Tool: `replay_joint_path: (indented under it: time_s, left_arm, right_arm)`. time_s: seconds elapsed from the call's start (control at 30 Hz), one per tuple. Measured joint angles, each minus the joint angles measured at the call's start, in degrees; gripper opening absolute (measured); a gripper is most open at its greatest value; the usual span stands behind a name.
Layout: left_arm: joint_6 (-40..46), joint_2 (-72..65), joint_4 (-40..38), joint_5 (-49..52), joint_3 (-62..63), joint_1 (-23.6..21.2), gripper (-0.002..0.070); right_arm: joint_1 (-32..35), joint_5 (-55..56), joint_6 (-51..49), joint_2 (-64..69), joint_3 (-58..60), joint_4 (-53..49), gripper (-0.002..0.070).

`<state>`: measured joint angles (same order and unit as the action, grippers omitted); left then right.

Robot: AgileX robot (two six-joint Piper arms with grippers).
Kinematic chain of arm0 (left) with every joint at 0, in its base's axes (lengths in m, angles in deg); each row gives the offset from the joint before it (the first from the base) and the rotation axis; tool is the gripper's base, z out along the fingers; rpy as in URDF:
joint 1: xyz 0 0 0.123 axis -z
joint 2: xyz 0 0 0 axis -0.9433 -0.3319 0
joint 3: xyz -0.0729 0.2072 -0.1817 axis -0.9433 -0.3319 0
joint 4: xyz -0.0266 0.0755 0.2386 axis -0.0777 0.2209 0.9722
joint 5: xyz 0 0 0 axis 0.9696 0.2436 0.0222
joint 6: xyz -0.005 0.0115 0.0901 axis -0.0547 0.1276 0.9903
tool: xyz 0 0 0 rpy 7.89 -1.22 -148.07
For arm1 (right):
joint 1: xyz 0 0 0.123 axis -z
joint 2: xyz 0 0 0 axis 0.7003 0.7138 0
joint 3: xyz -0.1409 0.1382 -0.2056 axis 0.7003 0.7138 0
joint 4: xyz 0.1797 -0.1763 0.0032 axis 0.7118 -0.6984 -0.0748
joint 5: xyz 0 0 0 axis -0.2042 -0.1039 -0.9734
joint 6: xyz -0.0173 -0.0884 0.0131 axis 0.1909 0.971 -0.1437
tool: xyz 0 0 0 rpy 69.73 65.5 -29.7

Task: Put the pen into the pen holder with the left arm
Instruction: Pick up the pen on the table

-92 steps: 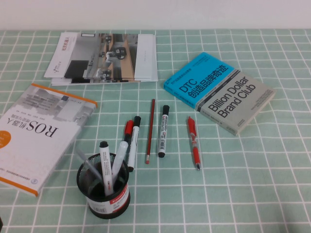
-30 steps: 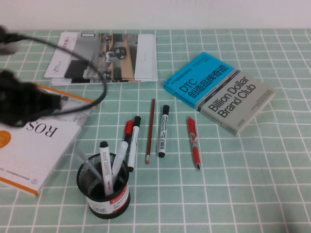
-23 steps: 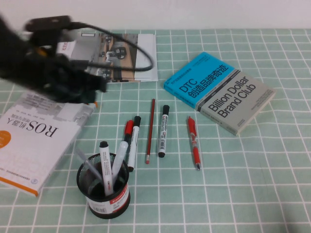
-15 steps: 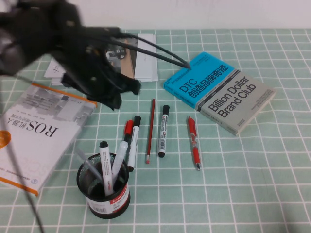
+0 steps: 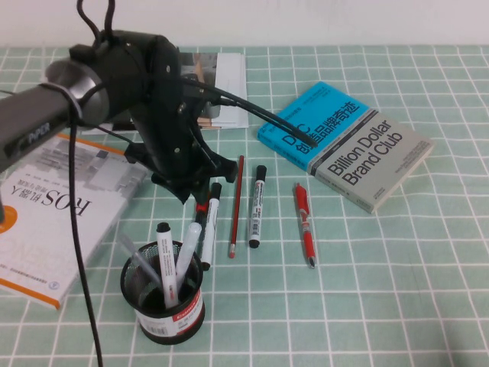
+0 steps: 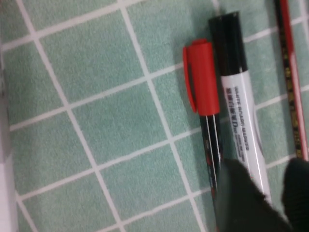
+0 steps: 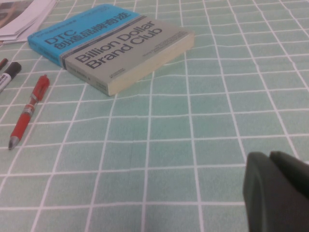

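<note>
So the left hand (image 5: 200, 191) is low over the green-checked worktop (image 5: 382, 290), right above the cap end of the red-capped pen (image 6: 203, 77). That pen lies flat on the worktop, snug against a black-capped white marker (image 6: 239, 111), with a slim dark-red pencil (image 5: 236, 205) just beside them. In the left wrist view two dark fingertips (image 6: 241, 203) stand apart at the lower right, so the hand is spread open and gripping nothing.

The black mesh pen holder (image 5: 163, 302) stands upright nearer the robot than the pen, with a couple of markers poking out of it. Another black-capped marker (image 5: 257, 205) and a red click pen (image 5: 305, 224) lie further to the right, and the blue-and-grey book (image 5: 344, 143) beyond those.

The right hand (image 7: 277, 191) hangs low over bare worktop, well apart from the book; it's closed.
</note>
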<state>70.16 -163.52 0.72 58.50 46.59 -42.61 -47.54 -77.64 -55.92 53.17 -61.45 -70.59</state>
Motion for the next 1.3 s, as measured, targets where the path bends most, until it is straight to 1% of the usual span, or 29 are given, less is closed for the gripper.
replay_joint_path:
  time_s: [0.07, 0.13, 0.23, 1.2, 1.3]
  left_arm:
    - [-0.1, -0.4, 0.0, -0.5, 0.0, 0.0, 0.0238]
    - [-0.2, -0.9, 0.1, -0.9, 0.1, 0.0, 0.026]
    - [-0.2, -1.7, 0.3, -0.9, 0.2, 0.1, 0.0274]
    - [-1.7, -7.6, 4.2, -2.5, 0.6, 0.8, 0.0281]
    - [-1.9, -7.6, 4.7, -2.5, 0.6, 0.8, 0.026]
  right_arm:
    - [0.0, 0.0, 0.0, 0.0, 0.0, 0.0, -0.002]
    - [0.0, 0.0, 0.0, 0.0, 0.0, 0.0, -0.002]
    - [0.0, 0.0, 0.0, 0.0, 0.0, 0.0, -0.002]
    - [0.0, 0.0, 0.0, 0.0, 0.0, 0.0, -0.002]
    - [0.0, 0.0, 0.0, 0.0, 0.0, 0.0, -0.002]
